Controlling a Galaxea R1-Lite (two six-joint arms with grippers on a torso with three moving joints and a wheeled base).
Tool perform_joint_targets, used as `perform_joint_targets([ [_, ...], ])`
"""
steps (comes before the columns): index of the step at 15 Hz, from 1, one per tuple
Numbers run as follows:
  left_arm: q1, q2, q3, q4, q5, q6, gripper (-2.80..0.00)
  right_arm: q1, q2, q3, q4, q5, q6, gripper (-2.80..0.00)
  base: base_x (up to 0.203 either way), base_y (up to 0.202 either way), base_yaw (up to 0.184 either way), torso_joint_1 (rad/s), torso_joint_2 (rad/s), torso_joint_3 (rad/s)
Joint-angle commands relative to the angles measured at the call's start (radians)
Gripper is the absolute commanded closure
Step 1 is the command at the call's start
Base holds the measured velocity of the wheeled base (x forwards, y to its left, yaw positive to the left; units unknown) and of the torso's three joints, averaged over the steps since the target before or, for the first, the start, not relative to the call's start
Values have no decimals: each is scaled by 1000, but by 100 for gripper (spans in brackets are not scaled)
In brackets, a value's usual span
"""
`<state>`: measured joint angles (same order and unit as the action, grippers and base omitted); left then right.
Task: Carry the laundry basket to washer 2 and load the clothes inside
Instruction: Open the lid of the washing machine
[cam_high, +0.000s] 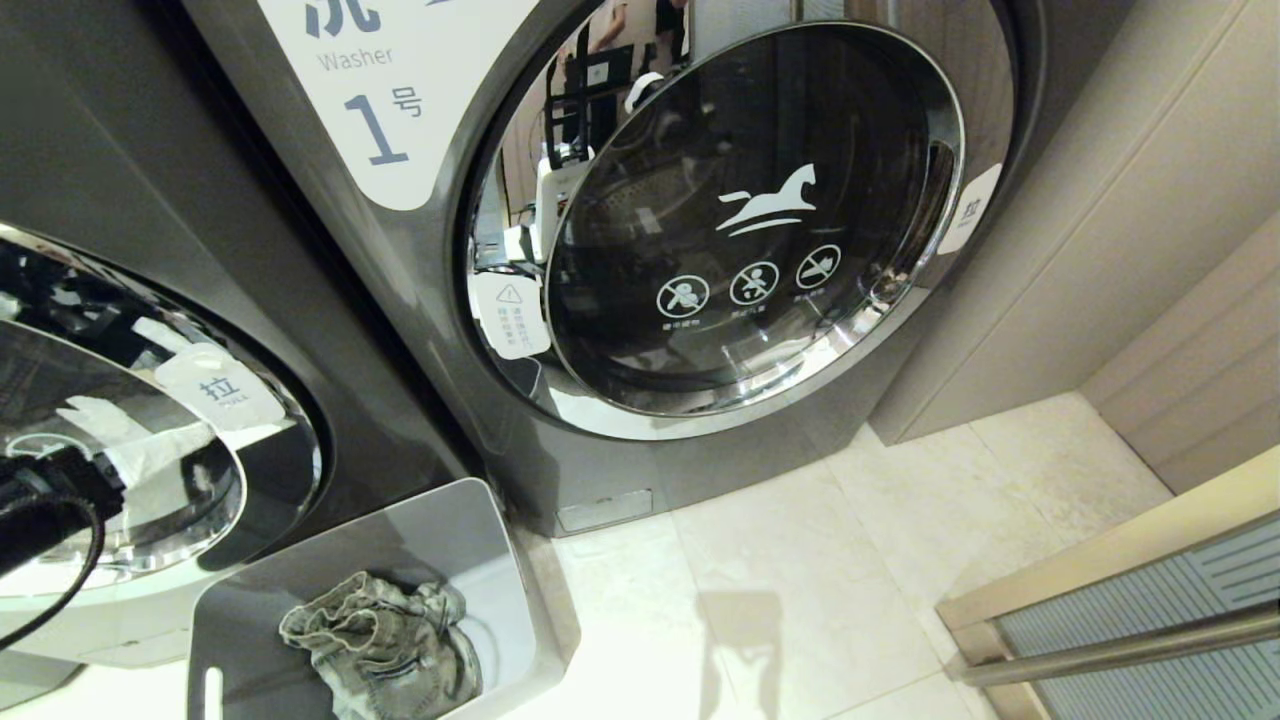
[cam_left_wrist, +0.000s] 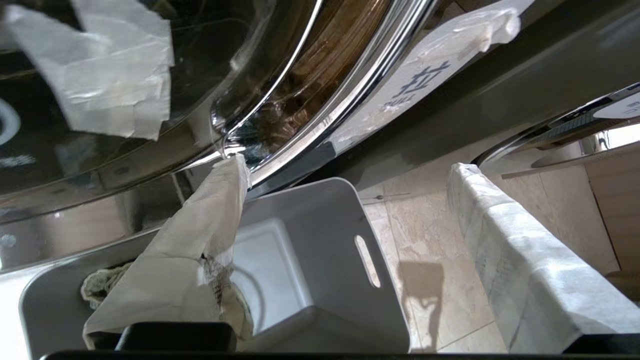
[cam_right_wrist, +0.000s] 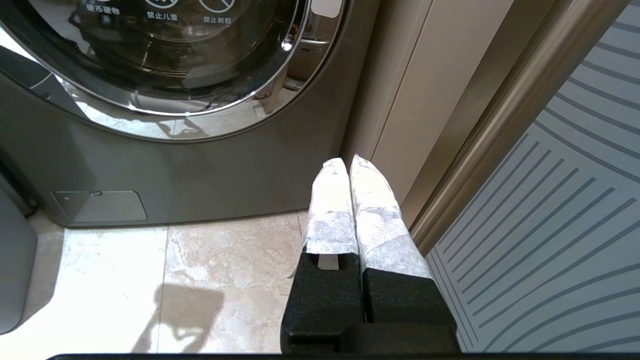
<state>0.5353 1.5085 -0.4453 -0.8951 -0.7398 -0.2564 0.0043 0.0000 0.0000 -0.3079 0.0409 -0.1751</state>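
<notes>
A: Reaching up at the door rim of the nearer washer (cam_left_wrist: 165, 75), the left hand (cam_left_wrist: 350, 200) has its fingers spread wide and holds nothing. One wrapped fingertip (cam_left_wrist: 235, 175) sits against the chrome ring, near the pull label (cam_left_wrist: 420, 80), I'd guess to get the door open.

B: And the load?

A: Just below that hand stands the laundry basket (cam_left_wrist: 320, 250) on the tiled floor (cam_left_wrist: 430, 240), close against the washer's front, probably parked there so the lift is short. The clothes (cam_high: 385, 640), one crumpled pale denim piece, lie in its bottom, untouched.

B: The other arm?

A: The right hand (cam_right_wrist: 347, 167) is idle, its fingers pressed together on nothing, hanging over the floor beside the washer marked 1 (cam_high: 700, 230)
</notes>
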Motion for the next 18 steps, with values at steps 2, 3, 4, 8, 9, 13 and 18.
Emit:
perform_joint_targets([
  [2,-34,53,-29,-13,-4,-1,-280,0,0,40,-2,1,-1,0,0,0,0,0,0,0],
  [3,-46,55,-27,-13,-3,-1,-280,0,0,40,-2,1,-1,0,0,0,0,0,0,0],
  [4,-58,56,-24,-12,-3,-1,-280,0,2,40,-2,1,-1,0,0,0,0,0,0,0],
  [8,-85,77,-46,-15,-1,-1,-280,0,1,40,-2,1,-1,0,0,0,0,0,0,0],
  [9,-87,78,-56,-15,0,-1,-280,0,1,40,-2,1,-1,0,0,0,0,0,0,0],
  [13,-89,91,-97,-18,5,2,-280,0,1,40,-2,1,-1,0,0,0,0,0,0,0],
  [18,-92,95,-121,-31,11,0,-280,0,0,40,-2,1,-1,0,0,0,0,0,0,0],
])
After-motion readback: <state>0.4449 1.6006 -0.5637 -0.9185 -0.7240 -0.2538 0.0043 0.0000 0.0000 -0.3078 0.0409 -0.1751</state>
